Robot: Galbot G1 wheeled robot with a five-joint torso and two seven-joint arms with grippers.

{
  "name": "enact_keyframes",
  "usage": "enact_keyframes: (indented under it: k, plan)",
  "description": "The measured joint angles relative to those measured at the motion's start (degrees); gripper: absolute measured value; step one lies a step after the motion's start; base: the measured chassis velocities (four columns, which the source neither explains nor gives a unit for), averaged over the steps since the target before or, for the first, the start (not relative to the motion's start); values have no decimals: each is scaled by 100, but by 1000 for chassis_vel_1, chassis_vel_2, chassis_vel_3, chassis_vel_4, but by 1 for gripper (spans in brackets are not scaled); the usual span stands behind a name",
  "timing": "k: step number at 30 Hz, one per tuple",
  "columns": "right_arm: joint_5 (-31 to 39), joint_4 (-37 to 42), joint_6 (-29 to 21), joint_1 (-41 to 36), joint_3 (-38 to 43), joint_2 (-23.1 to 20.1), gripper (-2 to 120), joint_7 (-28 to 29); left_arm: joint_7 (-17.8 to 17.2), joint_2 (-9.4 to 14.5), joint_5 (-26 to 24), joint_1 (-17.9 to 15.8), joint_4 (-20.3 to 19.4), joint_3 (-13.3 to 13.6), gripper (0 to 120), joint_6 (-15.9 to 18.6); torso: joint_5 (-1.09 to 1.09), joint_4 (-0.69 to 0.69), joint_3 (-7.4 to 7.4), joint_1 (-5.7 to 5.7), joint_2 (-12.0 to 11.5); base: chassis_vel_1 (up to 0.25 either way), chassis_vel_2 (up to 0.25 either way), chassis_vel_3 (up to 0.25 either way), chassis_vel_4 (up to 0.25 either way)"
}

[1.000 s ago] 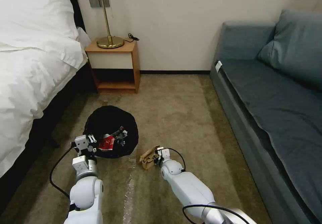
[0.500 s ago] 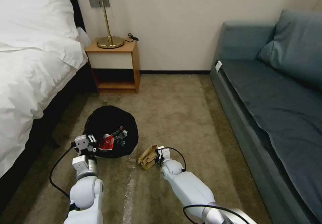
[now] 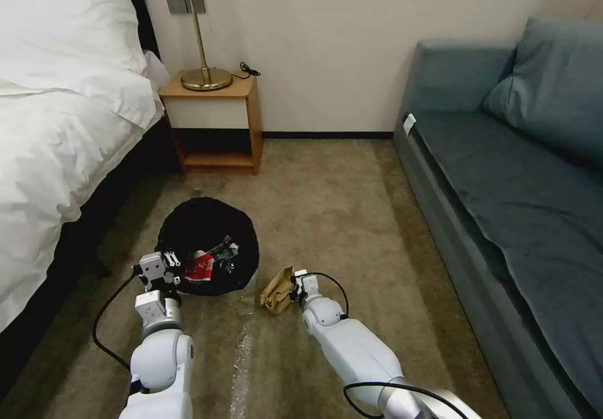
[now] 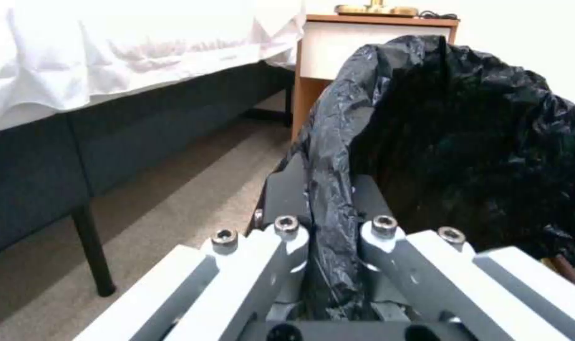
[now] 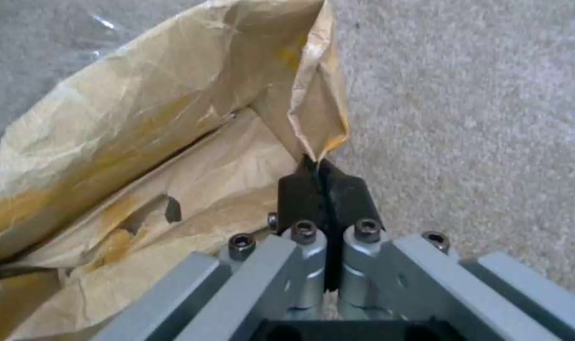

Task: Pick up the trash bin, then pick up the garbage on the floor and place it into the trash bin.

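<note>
Arms: 2x, glossy white rounded shells, silver-grey joint rings nr wrists. Black cable looped outside each arm. Left gripper (image 3: 168, 262) & right gripper (image 5: 322, 182): pale grey angled linkage bars, 4 hex-socket screws across top of each, black finger pads (image 5: 296, 194). Small white boxy block behind left wrist, poss. camera housing.

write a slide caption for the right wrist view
Right tool shut on the edge of the tan paper bag, over the carpet.
</note>
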Motion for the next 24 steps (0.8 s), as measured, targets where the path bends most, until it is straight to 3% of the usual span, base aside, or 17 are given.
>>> enact_keyframes:
  k: [7,24]
  plan:
    - [-95,188,40,-59,76,0,0,105,24,0,-84,-59,-60,-129,4,81,0,0,0,0,0,0,0,0,0]
    - [-503,179,288,-60,644,0,0,112,56,0,-133,-235,174,-51,4,91,0,0,0,0,0,0,0,0,0]
